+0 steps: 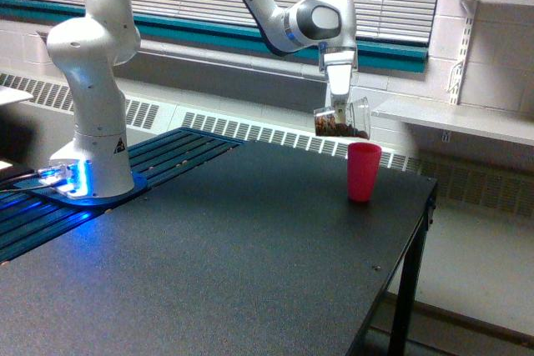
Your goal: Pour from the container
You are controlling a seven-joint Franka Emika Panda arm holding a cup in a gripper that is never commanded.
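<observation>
In the exterior view, the container (343, 118) is a small clear plastic cup with a wide rim, tipped almost onto its side so that the rim faces the exterior view's right. Brown bits show through its wall, lying along the lower side of the cup and reaching towards the rim. It hangs in the air above the counter (217, 248), just above and slightly to the exterior view's left of a pink tapered cup (363, 172). The pink cup stands upright near the counter's far edge; it is opaque, so whatever is inside it cannot be seen. The two cups do not touch.

The hand (339, 107) points roughly level from the white arm (288, 14) and is closed on the clear cup, gripping it at the upper side. The cup is held between the hand's fingers, its rim jutting to the exterior view's right of them. The arm's base (90, 156) stands well apart, at the exterior view's left, with a blue glow at its foot.
</observation>
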